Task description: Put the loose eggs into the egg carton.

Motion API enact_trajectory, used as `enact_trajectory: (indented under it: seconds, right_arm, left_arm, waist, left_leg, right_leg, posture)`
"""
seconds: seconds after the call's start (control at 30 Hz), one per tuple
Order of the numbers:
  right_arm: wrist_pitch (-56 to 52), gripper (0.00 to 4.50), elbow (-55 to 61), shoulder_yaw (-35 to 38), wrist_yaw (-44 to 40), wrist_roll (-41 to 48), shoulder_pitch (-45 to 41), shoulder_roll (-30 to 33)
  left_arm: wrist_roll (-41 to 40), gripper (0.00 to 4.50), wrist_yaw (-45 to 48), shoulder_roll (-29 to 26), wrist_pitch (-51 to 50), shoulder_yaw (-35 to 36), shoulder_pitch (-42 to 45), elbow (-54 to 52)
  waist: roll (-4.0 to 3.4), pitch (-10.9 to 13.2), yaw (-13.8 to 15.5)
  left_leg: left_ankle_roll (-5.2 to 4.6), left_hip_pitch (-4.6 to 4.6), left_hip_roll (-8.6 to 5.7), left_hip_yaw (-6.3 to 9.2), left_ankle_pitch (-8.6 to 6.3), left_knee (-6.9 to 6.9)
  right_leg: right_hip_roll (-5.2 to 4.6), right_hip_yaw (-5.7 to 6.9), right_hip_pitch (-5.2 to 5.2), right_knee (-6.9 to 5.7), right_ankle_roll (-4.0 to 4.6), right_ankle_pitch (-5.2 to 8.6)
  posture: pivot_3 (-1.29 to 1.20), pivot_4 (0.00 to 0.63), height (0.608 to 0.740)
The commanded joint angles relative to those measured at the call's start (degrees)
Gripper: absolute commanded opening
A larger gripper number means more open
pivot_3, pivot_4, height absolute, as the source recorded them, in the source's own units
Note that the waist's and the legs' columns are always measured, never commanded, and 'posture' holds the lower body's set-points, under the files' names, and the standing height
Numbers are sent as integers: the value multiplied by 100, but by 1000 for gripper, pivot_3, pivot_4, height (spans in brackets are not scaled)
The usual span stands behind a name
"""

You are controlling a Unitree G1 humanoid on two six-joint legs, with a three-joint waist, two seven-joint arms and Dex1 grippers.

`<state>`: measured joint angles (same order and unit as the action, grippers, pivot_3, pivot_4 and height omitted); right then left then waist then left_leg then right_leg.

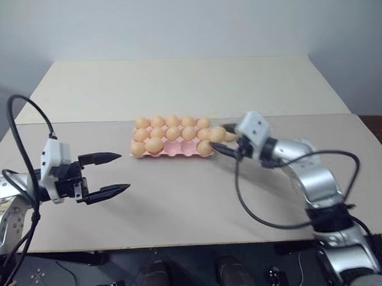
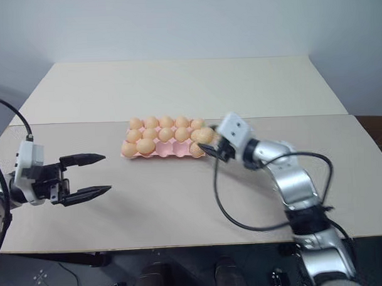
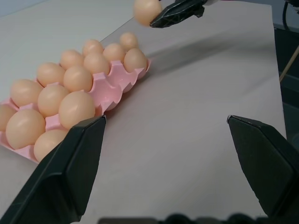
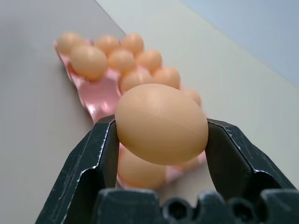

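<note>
- On your left, the left end effector (image 1: 107,174) hangs over the counter (image 1: 180,193) with its two black fingers spread wide and nothing between them, well apart from the carton.
- At the middle, the egg carton (image 1: 172,151) lies flat on the counter, pink, with most cups filled; a few cups along its near row look bare.
- At the carton's right end, the right end effector (image 4: 161,135) is clamped on a loose egg (image 4: 161,123), one finger on each side, holding it off the counter just beside the carton's right edge.
</note>
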<state>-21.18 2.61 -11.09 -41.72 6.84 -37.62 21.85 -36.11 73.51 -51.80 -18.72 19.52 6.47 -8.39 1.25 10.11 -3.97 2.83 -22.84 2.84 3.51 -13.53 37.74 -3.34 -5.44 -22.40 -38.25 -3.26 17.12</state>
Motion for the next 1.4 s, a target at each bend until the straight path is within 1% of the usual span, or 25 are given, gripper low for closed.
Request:
enact_trajectory:
  seconds: [0.03, 0.23, 0.43, 0.5, 0.57, 0.6, 0.63, 0.77, 0.87, 0.97, 1.07, 1.17, 1.2, 1.3, 1.4]
  right_arm:
    - [401, 2606, -623, -326, 205, -248, -378, -478]
    - [1128, 2606, -1717, -584, 184, -562, -820, -965]
    - [1664, 2606, -2678, -629, 265, -793, -1175, -1294]
    - [1879, 3301, -2952, -695, 256, -925, -1279, -1361]
    - [2031, 3815, -3177, -700, 299, -1009, -1356, -1428]
    - [2081, 4190, -3274, -694, 341, -1048, -1389, -1453]
    - [2111, 4471, -3333, -673, 349, -1060, -1406, -1471]
    - [2169, 4471, -3326, -607, 336, -1060, -1400, -1478]
    - [2168, 4471, -3043, -517, 347, -1020, -1336, -1385]
    - [1852, 4471, -2361, -259, 275, -784, -1126, -1171]
    - [1187, 4471, -1449, 219, 140, -432, -705, -648]
    - [657, 4471, -909, 579, -73, -222, -298, 4]
    - [599, 4471, -760, 716, -218, -144, -103, 306]
    - [390, 4471, -401, 1101, -608, 96, 390, 1087]
    - [198, 4471, -212, 1393, -856, 326, 694, 1598]
  left_arm:
    - [-21, 4500, -74, -58, 68, 223, -85, -173]
    - [-68, 4500, -175, -71, 17, 431, -438, -400]
    - [-56, 4500, -250, -55, 20, 504, -588, -480]
    - [-50, 4500, -275, -43, 22, 506, -627, -511]
    - [-53, 4500, -299, -38, 20, 509, -660, -540]
    - [-62, 4500, -309, -37, 17, 513, -677, -554]
    - [-73, 4500, -320, -37, 13, 518, -694, -572]
    - [-105, 4500, -337, -40, 0, 553, -753, -619]
    - [-118, 4500, -337, -43, -15, 544, -745, -616]
    - [-145, 4500, -346, 7, -7, 436, -607, -613]
    - [-203, 4500, -433, 162, 0, 264, -346, -637]
    - [-173, 4500, -569, 361, 22, 48, -50, -605]
    - [-186, 4500, -586, 428, 7, -37, 70, -580]
    - [-120, 4500, -533, 545, 44, -291, 350, -457]
    - [11, 4500, -445, 584, 145, -511, 551, -291]
  waist:
    - [-1, 1, 8]
    - [-3, 2, 8]
    - [-4, 3, -19]
    - [-5, 3, -21]
    - [-5, 3, -23]
    - [-5, 3, -23]
    - [-5, 3, -21]
    - [-6, 4, -20]
    - [-6, 4, -22]
    - [-6, 4, -6]
    - [-6, 4, 60]
    - [-4, 3, 135]
    - [-4, 3, 151]
    - [-4, 3, 148]
    - [-5, 4, 99]
  left_leg:
    - [0, -2, 0, 0, 0, 0]
    - [1, -5, -3, 0, 0, 0]
    - [1, -3, -1, -2, 0, -1]
    - [1, -3, -1, -3, 0, -1]
    - [1, -3, -1, -4, 0, -1]
    - [1, -3, -1, -4, 0, -2]
    - [1, -3, -1, -4, 0, -2]
    - [1, -4, -1, -4, 0, -2]
    - [1, -4, -1, -4, 0, -2]
    - [1, -16, -1, -6, 0, -2]
    - [2, -27, -2, -5, 1, 0]
    - [2, -36, -6, -4, 1, 2]
    - [2, -36, -7, -7, 1, 3]
    - [2, -39, -7, -10, 1, 3]
    - [2, -36, -7, -15, 1, 3]
  right_leg:
    - [-1, 0, -1, 0, 0, 0]
    - [-6, 3, -5, -1, 0, 0]
    - [-3, 0, -19, -22, 2, 0]
    - [-3, 0, -21, -25, 2, 0]
    - [-3, 0, -23, -27, 2, 0]
    - [-3, 0, -25, -29, 2, 1]
    - [-3, -1, -26, -31, 2, 0]
    - [-4, 0, -27, -31, 2, 1]
    - [-3, 0, -31, -35, 3, 1]
    - [-4, -1, -45, -42, 3, 1]
    - [-6, 1, -54, -46, 3, 1]
    - [-10, 2, -57, -45, 3, 1]
    - [-10, 1, -57, -43, 3, 1]
    - [-8, -2, -61, -42, 3, 1]
    - [-7, -8, -62, -41, 3, 1]
  posture:
    - [0, 150, 740]
    - [0, 150, 740]
    - [0, 150, 740]
    - [0, 150, 740]
    - [0, 150, 740]
    - [0, 150, 740]
    - [0, 150, 740]
    - [0, 150, 740]
    - [0, 150, 740]
    - [0, 150, 740]
    - [0, 150, 740]
    - [0, 150, 740]
    - [0, 150, 740]
    - [0, 150, 740]
    - [0, 150, 740]
